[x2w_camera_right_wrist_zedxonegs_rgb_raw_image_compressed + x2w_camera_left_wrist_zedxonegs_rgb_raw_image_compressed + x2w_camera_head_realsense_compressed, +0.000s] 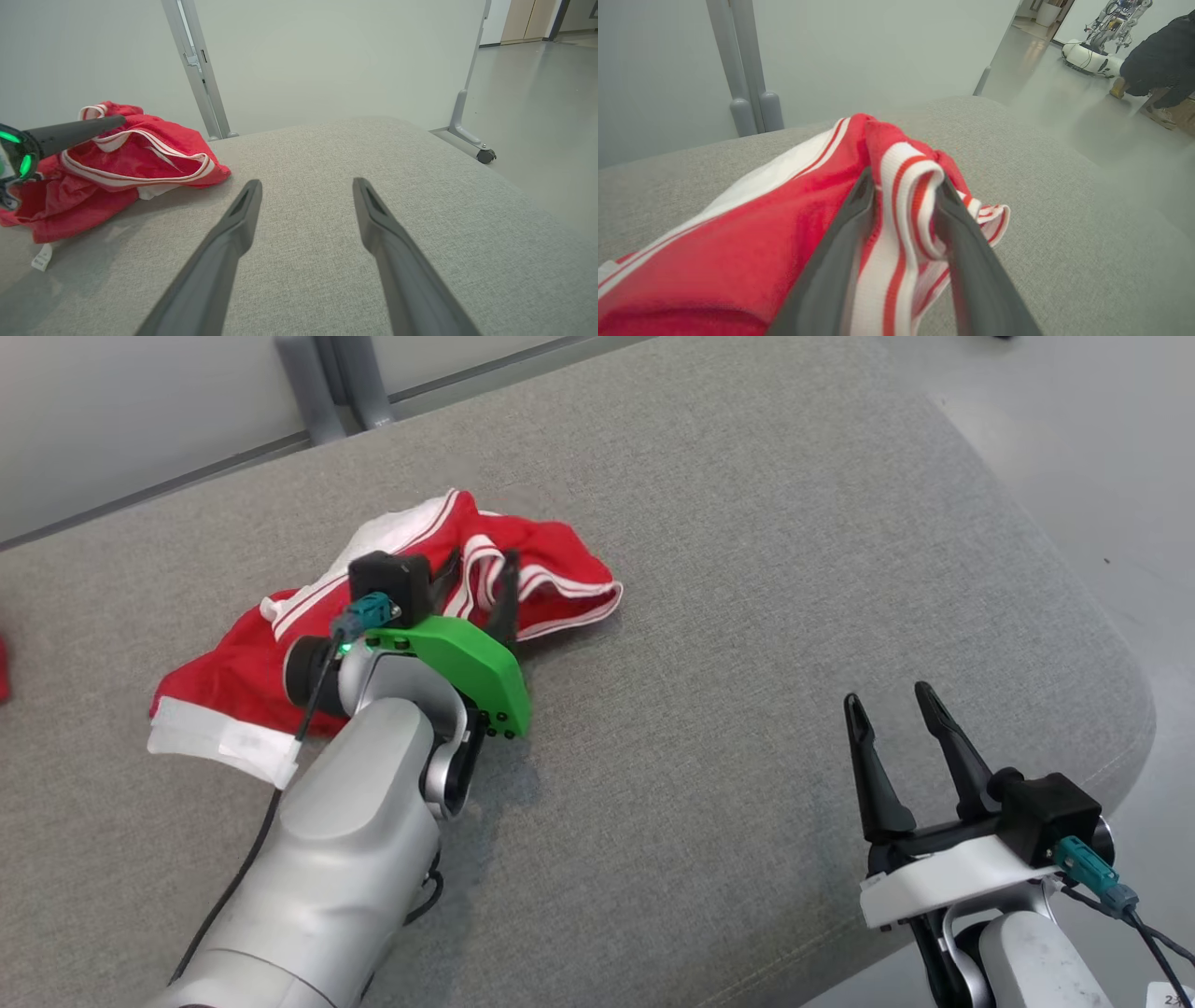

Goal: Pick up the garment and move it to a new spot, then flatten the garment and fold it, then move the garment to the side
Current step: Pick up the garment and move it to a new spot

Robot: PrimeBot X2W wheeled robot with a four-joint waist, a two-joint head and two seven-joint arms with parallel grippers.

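The garment point(560, 555), red with white stripes and a white waistband, lies crumpled on the left part of a grey padded surface point(747, 569). My left gripper point(483, 560) reaches over its middle. In the left wrist view the left gripper point(906, 179) stands open, and a raised striped fold of the garment point(738, 242) sits between the parted fingers. My right gripper point(888, 696) hovers open over bare grey fabric near the right front edge, well clear of the cloth. The right wrist view has the right gripper point(307, 183) empty and the garment point(154, 154) to its left.
The padded surface ends in a rounded corner at the right point(1120, 709), with floor beyond. Grey partition posts point(327, 383) stand behind the far edge. A person point(1157, 60) and another robot point(1111, 18) are far across the room. A red thing point(3, 667) peeks in at the left edge.
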